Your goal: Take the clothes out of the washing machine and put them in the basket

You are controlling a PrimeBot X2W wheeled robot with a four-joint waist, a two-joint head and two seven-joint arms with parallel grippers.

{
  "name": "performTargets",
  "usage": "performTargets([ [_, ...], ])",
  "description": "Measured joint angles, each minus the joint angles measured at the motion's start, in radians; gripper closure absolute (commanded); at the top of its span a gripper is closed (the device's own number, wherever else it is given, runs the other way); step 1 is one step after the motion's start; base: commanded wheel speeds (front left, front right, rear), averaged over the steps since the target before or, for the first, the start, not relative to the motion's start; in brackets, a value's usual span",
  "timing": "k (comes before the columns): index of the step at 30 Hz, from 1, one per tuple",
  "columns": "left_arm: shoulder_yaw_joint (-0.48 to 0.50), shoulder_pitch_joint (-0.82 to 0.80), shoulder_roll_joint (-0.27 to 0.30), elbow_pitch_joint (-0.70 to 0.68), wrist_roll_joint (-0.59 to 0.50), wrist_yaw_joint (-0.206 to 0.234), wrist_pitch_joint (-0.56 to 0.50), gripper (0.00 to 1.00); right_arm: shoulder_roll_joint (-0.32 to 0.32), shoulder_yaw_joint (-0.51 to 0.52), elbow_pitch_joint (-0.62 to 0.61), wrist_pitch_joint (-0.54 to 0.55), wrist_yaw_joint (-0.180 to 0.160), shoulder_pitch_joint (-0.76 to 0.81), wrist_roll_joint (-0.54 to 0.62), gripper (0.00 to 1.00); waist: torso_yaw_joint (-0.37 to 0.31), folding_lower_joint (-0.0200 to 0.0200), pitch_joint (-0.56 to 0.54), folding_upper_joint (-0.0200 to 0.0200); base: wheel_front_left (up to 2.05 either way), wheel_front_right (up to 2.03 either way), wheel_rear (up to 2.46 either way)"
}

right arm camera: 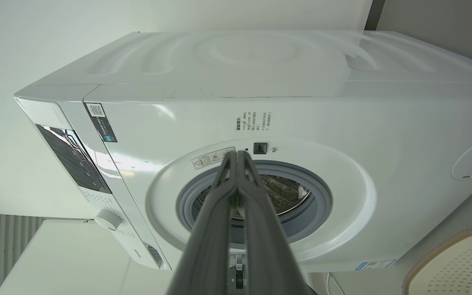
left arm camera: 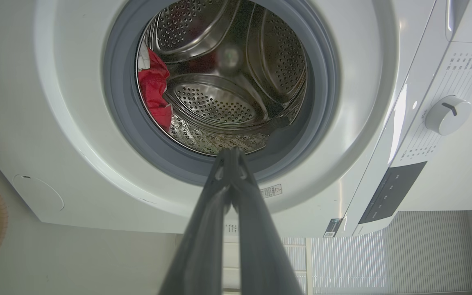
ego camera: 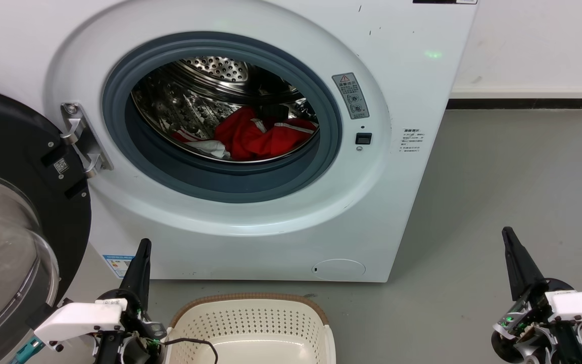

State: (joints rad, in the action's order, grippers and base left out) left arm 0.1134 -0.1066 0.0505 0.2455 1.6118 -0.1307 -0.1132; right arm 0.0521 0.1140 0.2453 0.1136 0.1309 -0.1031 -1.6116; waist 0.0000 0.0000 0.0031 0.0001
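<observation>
Left tool (ego camera: 143,248) and right tool (ego camera: 508,235) hang clenched, empty. Seemingly our first step: open one, reach the clothes (ego camera: 258,137) in the washer (ego camera: 412,76).

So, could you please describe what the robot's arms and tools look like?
The left tool and right tool each have two long, dark grey, tapering fingers on a white angular housing, with small green lights glowing at the black wrist hardware. A thin black cable loops from the left one.
</observation>
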Motion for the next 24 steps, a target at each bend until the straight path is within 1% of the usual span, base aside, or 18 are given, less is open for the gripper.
performTargets([
  [19, 0.0, 0.0, 0.0, 0.0, 0.0, 0.0, 0.0, 1.0, 0.0, 0.0, 0.0, 0.0, 0.0, 0.0, 0.0, 1.0, 0.0, 0.0, 0.0, -0.0001, 0.0, 0.0, 0.0],
  [20, -0.001, 0.001, 0.0, 0.003, 0.0, 0.0, 0.001, 0.0, 0.0, 0.0, 0.002, 0.0, 0.0, 0.002, 0.0, 0.0, 0.0, 0.0, 0.0, 0.0, 0.0, 0.0, 0.0],
  [24, -0.009, 0.028, -0.003, 0.028, 0.0, 0.0, 0.005, 0.0, -0.001, -0.003, 0.024, -0.007, 0.0, 0.03, 0.0, 0.0, 0.0, 0.0, 0.0, 0.0, 0.0, 0.0, 0.0],
])
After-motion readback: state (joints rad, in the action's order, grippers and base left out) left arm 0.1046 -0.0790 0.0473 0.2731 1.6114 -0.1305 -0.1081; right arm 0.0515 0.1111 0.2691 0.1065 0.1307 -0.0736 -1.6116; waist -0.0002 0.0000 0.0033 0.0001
